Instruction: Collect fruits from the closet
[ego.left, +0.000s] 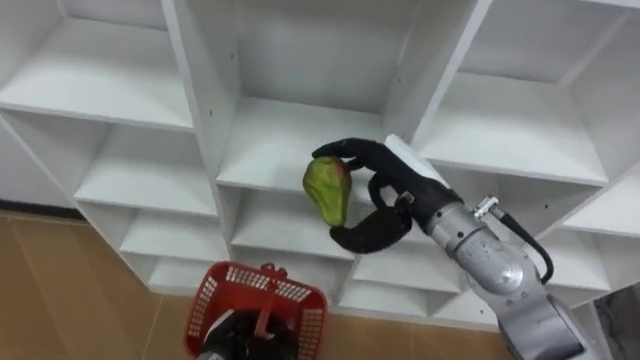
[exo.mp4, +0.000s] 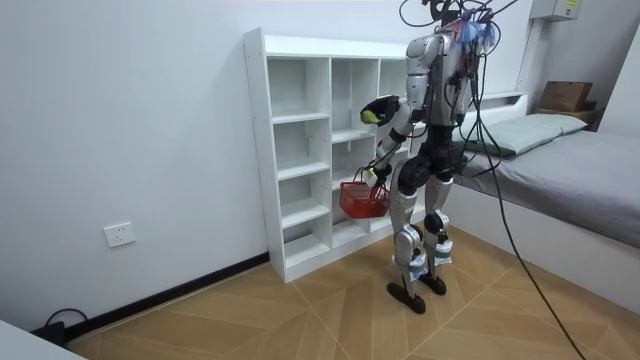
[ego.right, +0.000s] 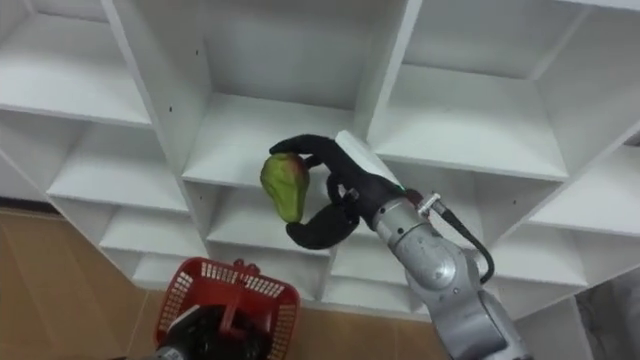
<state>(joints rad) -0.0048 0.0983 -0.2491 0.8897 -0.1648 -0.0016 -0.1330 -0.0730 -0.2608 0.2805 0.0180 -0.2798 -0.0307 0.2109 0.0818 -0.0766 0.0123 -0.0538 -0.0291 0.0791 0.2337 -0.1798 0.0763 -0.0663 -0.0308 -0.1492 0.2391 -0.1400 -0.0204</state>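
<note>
Plain white wall (exo.mp4: 130, 110) with a socket (exo.mp4: 119, 235) low down and a dark baseboard (exo.mp4: 170, 292), wood herringbone floor (exo.mp4: 300, 320), white cubby closet (exo.mp4: 256, 150) against the wall, grey bed (exo.mp4: 585, 170) off on the room view's right.

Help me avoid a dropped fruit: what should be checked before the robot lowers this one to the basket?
1. Right hand curled round the green fruit: ok.
2. Fruit lifted off the shelf board: ok.
3. Red basket open side up, low at the robot's left: ok.
4. Basket straight under the fruit: cannot tell.
5. Left hand and its hold on the basket handle: ok.
6. Room left in the basket: cannot tell.
</note>
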